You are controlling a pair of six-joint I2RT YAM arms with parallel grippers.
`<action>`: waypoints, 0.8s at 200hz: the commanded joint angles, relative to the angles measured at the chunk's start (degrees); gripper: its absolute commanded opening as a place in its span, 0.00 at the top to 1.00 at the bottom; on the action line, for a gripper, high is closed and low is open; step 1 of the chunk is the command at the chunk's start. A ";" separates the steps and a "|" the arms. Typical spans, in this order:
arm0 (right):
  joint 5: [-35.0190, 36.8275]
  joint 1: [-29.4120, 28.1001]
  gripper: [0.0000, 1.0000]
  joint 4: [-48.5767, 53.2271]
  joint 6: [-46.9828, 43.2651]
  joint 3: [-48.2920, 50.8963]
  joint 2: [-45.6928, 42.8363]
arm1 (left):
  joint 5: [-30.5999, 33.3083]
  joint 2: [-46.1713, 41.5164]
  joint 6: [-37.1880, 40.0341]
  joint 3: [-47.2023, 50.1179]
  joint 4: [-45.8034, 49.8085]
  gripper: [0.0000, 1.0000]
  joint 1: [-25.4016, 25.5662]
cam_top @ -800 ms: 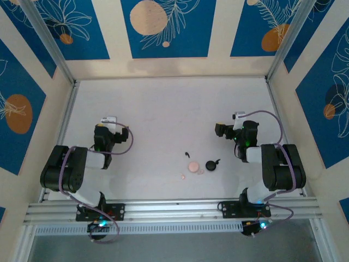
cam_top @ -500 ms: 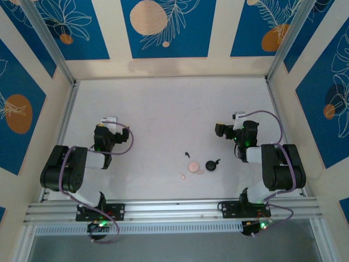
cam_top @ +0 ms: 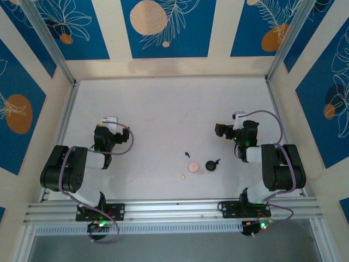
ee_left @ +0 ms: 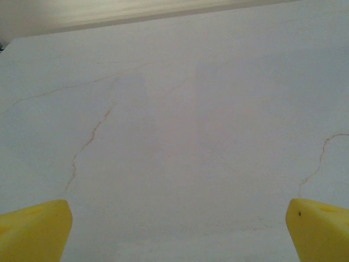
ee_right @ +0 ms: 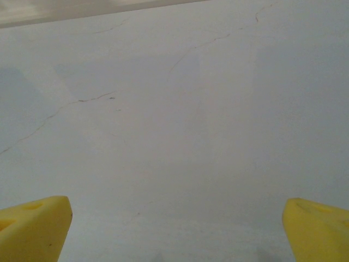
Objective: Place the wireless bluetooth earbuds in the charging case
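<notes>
place: lab cell | cues: aluminium rails (cam_top: pixel 174 206), blue panel walls (cam_top: pixel 191 38) (leaf print)

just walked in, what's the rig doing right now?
Nothing is being handled. The left gripper and right gripper are open over bare table, one at each side. Near the front middle sit a pink case and a black case, with a black earbud and a pink earbud loose beside them.
</notes>
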State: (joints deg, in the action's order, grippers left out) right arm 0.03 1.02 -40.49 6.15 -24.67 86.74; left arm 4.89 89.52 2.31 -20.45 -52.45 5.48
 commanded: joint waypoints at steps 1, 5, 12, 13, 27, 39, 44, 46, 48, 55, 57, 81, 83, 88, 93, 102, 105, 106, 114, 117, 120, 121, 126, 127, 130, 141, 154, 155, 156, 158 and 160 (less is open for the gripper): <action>0.98 -1.00 0.01 10.79 -1.54 -5.76 -5.08 | -0.46 -3.93 1.80 -0.86 1.91 0.02 -0.21; 1.52 -1.28 0.01 13.80 -1.29 -6.91 -6.04 | -0.20 -5.16 1.97 -1.11 3.45 0.03 0.00; 2.57 -1.78 0.01 19.40 -0.10 -9.48 -7.46 | -0.22 -7.60 2.25 -1.82 6.92 0.04 0.29; 2.76 -1.92 0.01 20.28 0.12 -9.68 -7.68 | -0.27 -7.95 2.35 -1.94 7.49 0.05 0.35; 3.38 -2.79 0.01 30.58 3.82 -14.90 -9.89 | -0.83 -12.83 2.43 -4.51 16.74 0.10 1.30; 2.13 -3.88 0.01 40.31 6.40 -19.15 -11.18 | -1.46 -16.13 0.10 -6.65 24.42 0.14 2.28; 1.53 -4.62 0.01 43.93 6.81 -21.01 -11.53 | -2.00 -17.33 -0.88 -7.27 26.67 0.17 2.70; 1.26 -4.97 0.01 45.33 6.91 -21.56 -11.58 | -2.32 -17.70 -0.76 -7.55 27.72 0.18 2.94; 0.97 -5.32 0.01 46.66 6.87 -22.22 -11.65 | -2.40 -18.23 -0.67 -7.82 28.99 0.19 3.24; 0.19 -6.66 0.01 51.35 6.47 -24.56 -11.85 | -0.96 -19.83 -1.10 -9.12 33.46 0.20 4.58; 0.13 -7.04 0.01 52.96 6.30 -24.73 -11.90 | -0.59 -20.24 -1.39 -9.44 34.47 0.21 4.95; -0.03 -12.85 0.04 68.48 6.22 -30.77 -11.98 | -1.54 -24.36 -6.66 -12.00 44.30 0.26 7.72; -0.16 -13.25 0.06 69.79 6.24 -31.14 -11.87 | -1.68 -24.65 -7.09 -12.16 44.78 0.27 8.00; -0.09 -14.20 0.08 72.75 6.96 -32.40 -11.60 | -1.65 -25.24 -8.17 -12.81 46.81 0.28 8.79; 0.13 -15.13 0.10 75.59 8.30 -33.20 -11.31 | -1.43 -25.78 -9.07 -13.33 48.55 0.28 9.44; -0.05 -16.11 0.13 79.94 11.53 -34.24 -10.98 | -1.04 -26.39 -9.94 -13.97 50.96 0.28 11.04; -0.30 -16.34 0.14 81.27 12.54 -34.37 -10.91 | -0.67 -26.58 -10.27 -14.13 51.72 0.29 11.57; -0.39 -16.46 0.14 81.67 12.90 -34.38 -10.90 | -0.49 -26.58 -10.33 -14.21 52.04 0.29 11.75; -0.95 -16.91 0.17 84.72 15.52 -34.28 -10.91 | 0.39 -26.67 -11.17 -14.87 54.09 0.29 13.18; -1.26 -17.00 0.18 85.78 16.39 -34.16 -10.90 | 0.53 -26.59 -11.26 -14.95 54.75 0.29 13.78; -1.34 -17.09 0.19 86.81 17.30 -33.98 -11.02 | 0.64 -26.44 -11.30 -15.17 55.49 0.29 14.27; -1.35 -17.05 0.19 87.12 17.57 -33.93 -11.04 | 0.73 -26.43 -11.33 -15.20 55.68 0.29 14.42; -1.39 -17.26 0.20 88.78 18.77 -33.55 -11.08 | 1.31 -26.22 -11.49 -15.49 56.79 0.29 15.25; -1.42 -17.27 0.20 88.94 18.88 -33.44 -11.11 | 1.42 -26.14 -11.56 -15.54 57.08 0.29 15.43; -1.27 -17.40 0.20 89.84 19.60 -33.14 -11.08 | 1.84 -25.96 -11.77 -15.80 57.69 0.29 15.89; -1.09 -17.74 0.23 92.57 21.72 -31.82 -11.28 | 2.67 -25.15 -12.32 -16.37 59.09 0.29 17.53; -1.37 -18.20 0.25 94.83 24.07 -30.24 -11.44 | 2.31 -23.81 -12.71 -16.86 59.05 0.29 18.51; -1.45 -18.22 0.25 94.95 24.25 -30.16 -11.43 | 2.23 -23.70 -12.78 -16.84 59.00 0.29 18.60; -1.49 -18.28 0.25 95.10 24.43 -30.00 -11.47 | 2.14 -23.61 -12.77 -16.87 58.97 0.29 18.65; -1.56 -18.40 0.26 95.36 24.78 -29.74 -11.41 | 2.01 -23.42 -12.94 -17.01 58.89 0.29 18.75; -1.60 -18.53 0.27 95.65 25.14 -29.56 -11.39 | 1.87 -23.25 -13.01 -17.00 58.76 0.28 18.77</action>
State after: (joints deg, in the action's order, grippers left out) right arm 0.01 -16.49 43.75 23.90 -56.71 75.22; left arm 5.67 64.36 -8.16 -35.05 1.39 22.79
